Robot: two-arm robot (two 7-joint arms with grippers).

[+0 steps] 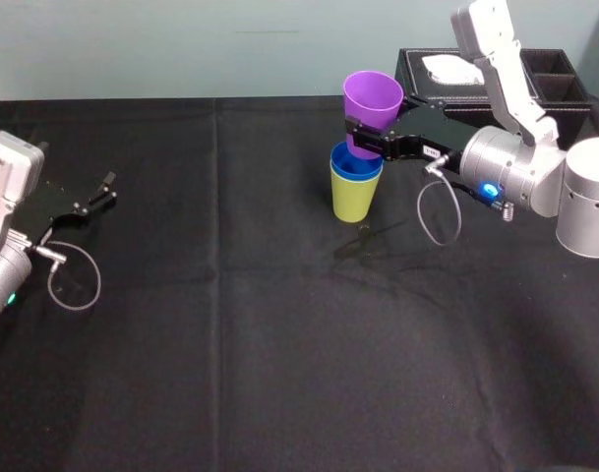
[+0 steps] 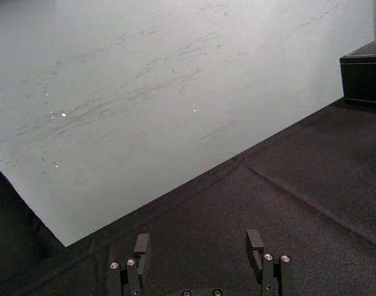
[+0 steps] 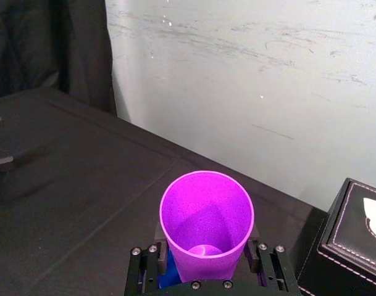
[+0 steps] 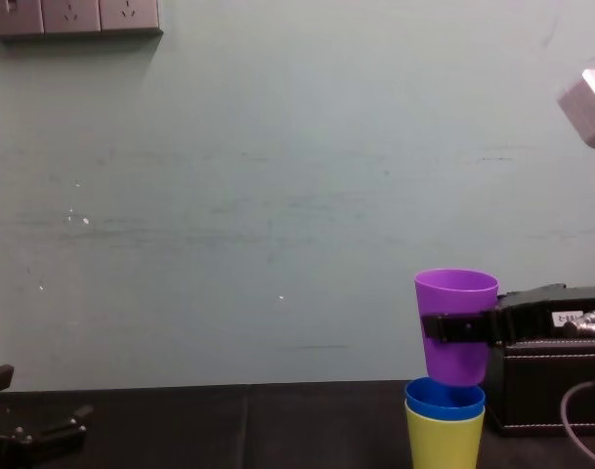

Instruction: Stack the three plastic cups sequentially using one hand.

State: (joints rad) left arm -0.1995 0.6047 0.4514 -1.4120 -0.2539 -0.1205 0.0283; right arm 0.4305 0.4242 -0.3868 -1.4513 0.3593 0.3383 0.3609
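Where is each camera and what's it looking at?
Head: high, looking down at the table; left hand, right hand show.
Chest: low, facing the wall; right hand gripping the purple cup.
Left wrist: faces the wall; open left hand shows.
Right wrist: looks into the purple cup; right hand shows.
Shared: head and chest see the blue cup.

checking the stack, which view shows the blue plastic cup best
Chest view: the blue plastic cup shows side-on, nested in the yellow-green cup. Head view shows its rim; right wrist view, a sliver under the purple cup.
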